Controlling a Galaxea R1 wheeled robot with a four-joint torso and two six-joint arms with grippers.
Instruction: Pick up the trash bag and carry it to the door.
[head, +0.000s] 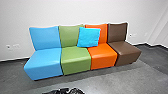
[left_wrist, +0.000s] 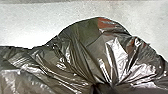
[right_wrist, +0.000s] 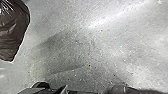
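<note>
Judging whether either gripper is clenched or released is not possible; I cannot tell. The shiny dark trash bag (left_wrist: 75, 55), cut off by the left wrist view, has many folds drawn together into an unclear dark spot, perhaps its neck. The right wrist view gives one side of it against the grey floor (right_wrist: 100, 45). The head view gives black plastic at the near edge, before the multicoloured sofa (head: 76, 58) with its turquoise cushion (head: 89, 37).

Four seats stand side by side in one row: a light blue seat (head: 43, 61), a green seat (head: 75, 58), an orange seat (head: 103, 53) and a brown seat (head: 124, 51). A bright blue cushion (head: 89, 37) leans on the backs of the green and orange seats. Behind is a white wall (head: 67, 11); below is a grey floor (head: 120, 80).
</note>
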